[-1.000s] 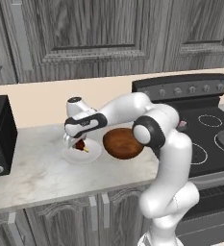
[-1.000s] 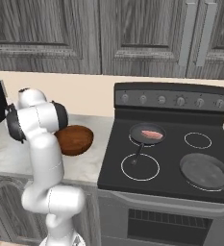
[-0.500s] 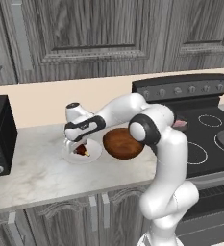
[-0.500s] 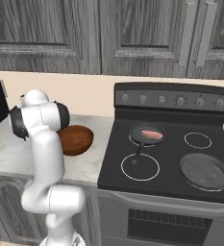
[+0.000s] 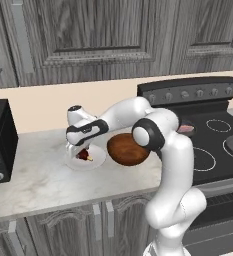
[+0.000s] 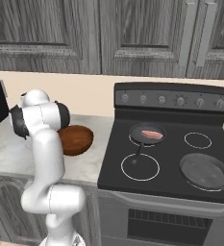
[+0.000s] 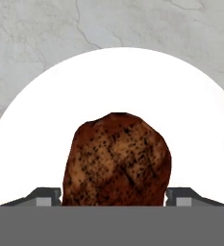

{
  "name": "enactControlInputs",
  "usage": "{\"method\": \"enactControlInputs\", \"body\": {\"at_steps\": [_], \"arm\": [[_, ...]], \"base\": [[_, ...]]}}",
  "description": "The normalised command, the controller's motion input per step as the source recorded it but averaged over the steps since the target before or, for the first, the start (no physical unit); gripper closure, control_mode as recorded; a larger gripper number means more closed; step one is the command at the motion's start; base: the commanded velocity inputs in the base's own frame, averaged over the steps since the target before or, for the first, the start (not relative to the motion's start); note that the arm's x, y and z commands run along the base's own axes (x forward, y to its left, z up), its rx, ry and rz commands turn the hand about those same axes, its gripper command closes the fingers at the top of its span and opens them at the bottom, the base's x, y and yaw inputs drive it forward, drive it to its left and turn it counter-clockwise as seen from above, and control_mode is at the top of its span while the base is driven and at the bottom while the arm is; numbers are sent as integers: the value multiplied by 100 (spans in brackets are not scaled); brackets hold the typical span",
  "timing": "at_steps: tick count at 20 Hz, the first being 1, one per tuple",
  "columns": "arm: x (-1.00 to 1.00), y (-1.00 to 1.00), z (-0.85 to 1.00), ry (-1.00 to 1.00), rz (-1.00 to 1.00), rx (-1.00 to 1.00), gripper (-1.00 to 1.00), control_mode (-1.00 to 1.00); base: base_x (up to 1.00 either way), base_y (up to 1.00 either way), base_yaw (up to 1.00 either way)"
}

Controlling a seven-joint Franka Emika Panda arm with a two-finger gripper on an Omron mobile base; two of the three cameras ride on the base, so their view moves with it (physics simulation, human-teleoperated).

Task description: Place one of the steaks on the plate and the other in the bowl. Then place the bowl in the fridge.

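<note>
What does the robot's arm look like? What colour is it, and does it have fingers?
The arm is smooth, shiny white, built of rounded tube-like links. Its joints are dark grey bands and round caps, like the one at the elbow. The gripper has two small dark grey finger tips with flat tops. No cables show.

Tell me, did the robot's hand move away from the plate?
No. The hand hangs over the white plate and brown steak, left of the wooden bowl, just as before.
</note>
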Motion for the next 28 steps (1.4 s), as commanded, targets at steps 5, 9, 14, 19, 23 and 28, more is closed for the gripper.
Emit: {"method": "enactControlInputs", "body": {"at_steps": [5,9,14,19,23,28], "arm": [[0,0,-1,0,0,0,-100,-100],[0,0,0,0,0,0,-100,-100],[-8,0,8,0,0,0,-100,-100],[-22,0,31,-1,0,0,-100,-100],[-49,-6,9,-6,0,0,-100,-100],[-72,-33,38,-11,0,4,-100,-100]], "base": [[0,0,0],[0,0,0],[0,0,0],[0,0,0],[0,0,0],[0,0,0]]}}
